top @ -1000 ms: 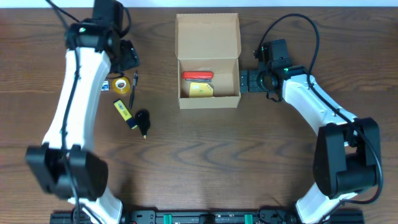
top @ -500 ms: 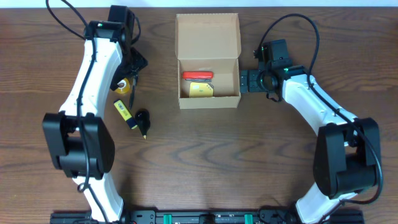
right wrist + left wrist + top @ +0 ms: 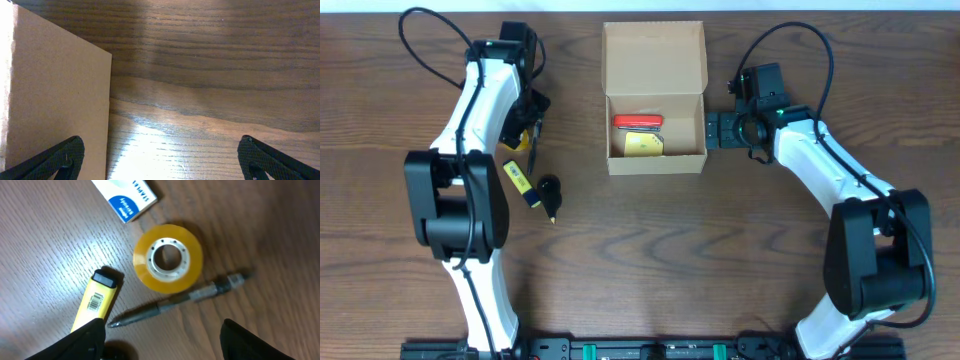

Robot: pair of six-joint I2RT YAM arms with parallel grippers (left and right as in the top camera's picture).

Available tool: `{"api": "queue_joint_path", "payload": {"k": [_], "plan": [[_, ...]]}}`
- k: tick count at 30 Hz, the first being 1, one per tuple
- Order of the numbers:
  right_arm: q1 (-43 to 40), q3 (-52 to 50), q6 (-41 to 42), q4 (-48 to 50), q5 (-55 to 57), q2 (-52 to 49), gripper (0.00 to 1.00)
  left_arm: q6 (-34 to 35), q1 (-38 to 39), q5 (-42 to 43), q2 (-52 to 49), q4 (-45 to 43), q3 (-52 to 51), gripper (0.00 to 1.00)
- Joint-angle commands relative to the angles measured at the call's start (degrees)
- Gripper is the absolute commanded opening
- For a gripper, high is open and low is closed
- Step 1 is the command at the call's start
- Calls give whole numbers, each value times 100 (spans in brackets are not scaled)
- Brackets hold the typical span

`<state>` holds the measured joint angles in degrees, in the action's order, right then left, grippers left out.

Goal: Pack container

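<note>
Top centre of the tabletop [image 3: 720, 260]: container [image 3: 655, 60] sits open side up, flap lid folded back toward the far edge; red item [image 3: 637, 122] and yellow item [image 3: 642, 145] lie inside, the red one nearer the hinge.

Left of the container, well apart from it, is the loose stationery; left gripper [image 3: 165, 345] hangs above that cluster, jaws apart, nothing between them; tape roll [image 3: 168, 257] lies flat on the wood; pen [image 3: 180, 300] lies slantwise against the roll's near edge; yellow marker [image 3: 95, 302] with a black cap lies just beside the roll, cap end toward it; white-and-blue packet [image 3: 125, 195] sits just past the roll on the other side; small black item [image 3: 550, 192] lies near the marker's far end, can't tell what it is.

Right gripper [image 3: 160, 155] sits low at the container's right wall, jaws fully apart, holding nothing; the wall's edge shows near one fingertip; can't tell if it touches.
</note>
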<state>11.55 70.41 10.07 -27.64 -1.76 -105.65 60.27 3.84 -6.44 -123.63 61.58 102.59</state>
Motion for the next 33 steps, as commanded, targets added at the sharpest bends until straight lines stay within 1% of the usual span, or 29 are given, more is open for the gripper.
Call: {"api": "queue_joint_path", "payload": {"k": [1,4,8,11,13,16,18,22,27,33], "plan": [[-26,2,61,-4,-20,-2,99,608,-111,-144,-173,74,68,75],[-26,2,59,-4,-20,-2,99,776,-203,-160,-216,26,68,76],[-28,2,59,-4,-20,-2,99,785,-356,-155,-249,-85,66,74],[-26,2,59,-4,-20,-2,99,791,-472,-157,-260,-291,66,76],[-26,2,59,-4,-20,-2,99,789,-540,-146,-264,-461,66,79],[-26,2,59,-4,-20,-2,99,789,-612,-136,-264,-566,66,79],[-26,2,59,-4,-20,-2,99,787,-625,-92,-264,-546,66,76],[-26,2,59,-4,-20,-2,99,787,-634,107,-304,-544,63,75],[-26,2,59,-4,-20,-2,99,636,-643,706,-555,-839,66,74],[-28,2,59,-4,-20,-2,99,634,-647,793,-754,-835,66,75]]}}
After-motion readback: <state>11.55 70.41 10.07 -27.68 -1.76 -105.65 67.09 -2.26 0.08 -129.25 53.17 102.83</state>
